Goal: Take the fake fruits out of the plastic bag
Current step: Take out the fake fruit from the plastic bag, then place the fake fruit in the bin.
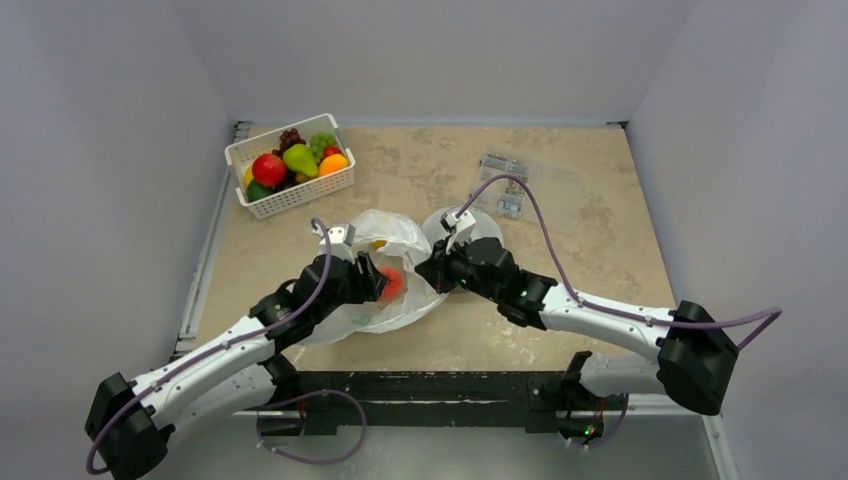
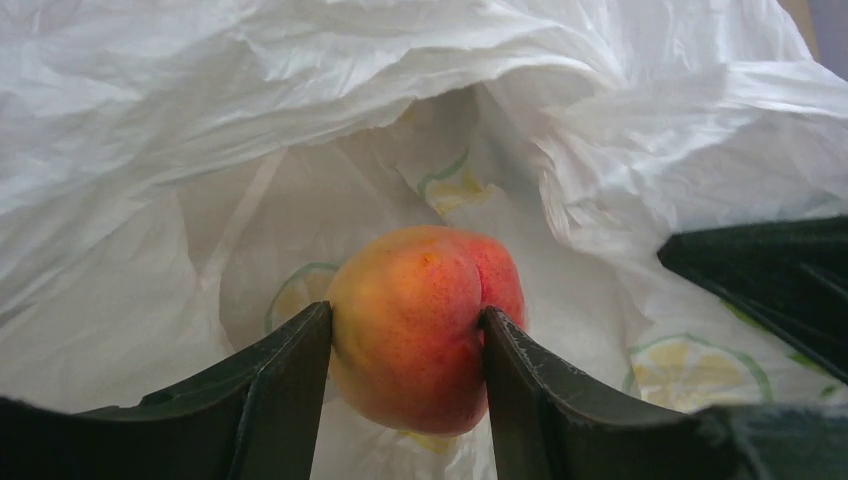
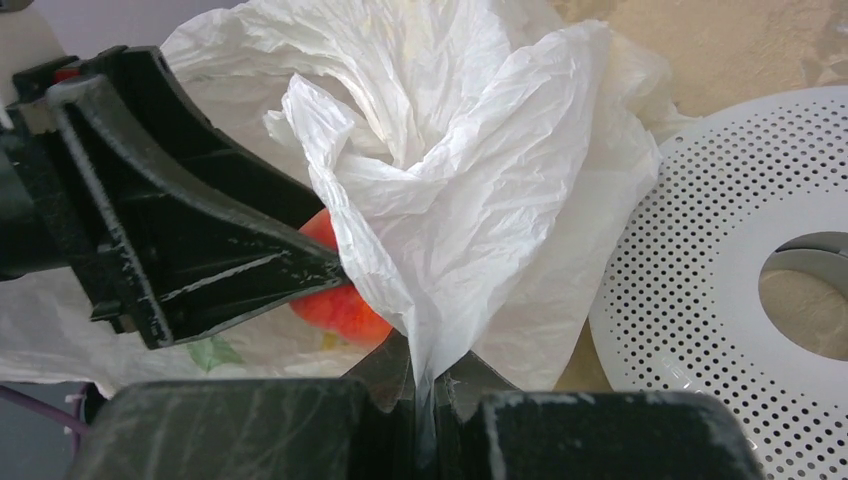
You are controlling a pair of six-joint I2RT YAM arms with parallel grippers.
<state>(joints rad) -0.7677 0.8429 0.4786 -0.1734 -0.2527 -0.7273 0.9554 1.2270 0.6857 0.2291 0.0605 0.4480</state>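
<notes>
Mid-extraction: left gripper (image 2: 405, 318) clamped the fake peach (image 2: 425, 330) inside the plastic bag (image 3: 470, 150), right gripper (image 3: 425, 405) pinched its rim; next likely needed a lift clear.

No text can be read anywhere. The clear compartment box on the desk (image 1: 420, 170) holds small parts, too tiny to make out. The plastic bag (image 2: 150, 120) shows only lemon-slice and green leaf pictures, with no lettering visible.

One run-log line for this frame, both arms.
left gripper: shut on peach inside plastic bag | right gripper: pinching bag edge | peach: not yet out | basket: other fruits inside
</notes>
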